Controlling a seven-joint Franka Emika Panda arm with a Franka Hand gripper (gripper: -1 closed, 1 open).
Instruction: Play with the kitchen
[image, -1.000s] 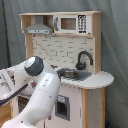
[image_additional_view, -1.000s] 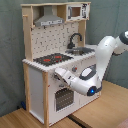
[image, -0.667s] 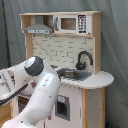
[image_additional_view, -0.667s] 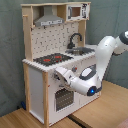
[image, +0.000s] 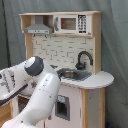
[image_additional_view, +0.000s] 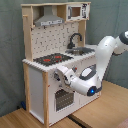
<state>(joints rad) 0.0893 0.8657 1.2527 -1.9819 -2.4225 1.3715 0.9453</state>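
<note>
Reaches in from the second exterior view's right: white arm (image_additional_view: 107, 50) arched over, elbow low, wrist bent back toward the front of the toy kitchen (image_additional_view: 50, 65). Fills the lower left of the first exterior view as a bulky white arm (image: 37, 90), hiding the stove side of the counter there. Tool (image_additional_view: 64, 75) pressed close against the kitchen's front face, just below the counter edge and above the oven door (image_additional_view: 62, 99); fingers apart or together cannot be told, perhaps touching the panel, but too blurred to say.

Above the tool, a black stove top (image_additional_view: 52, 59) with red rings; beyond and to the second exterior view's right of it, a metal sink (image_additional_view: 82, 50) with a black curved faucet (image_additional_view: 75, 39). Higher up, a grey hood (image_additional_view: 49, 21) and a microwave (image_additional_view: 76, 11) under the top shelf, with a dotted back panel (image_additional_view: 55, 37) between.

Kitchen stands on a wooden tabletop (image_additional_view: 100, 112), against a grey curtain (image_additional_view: 107, 20) in both exterior views.
</note>
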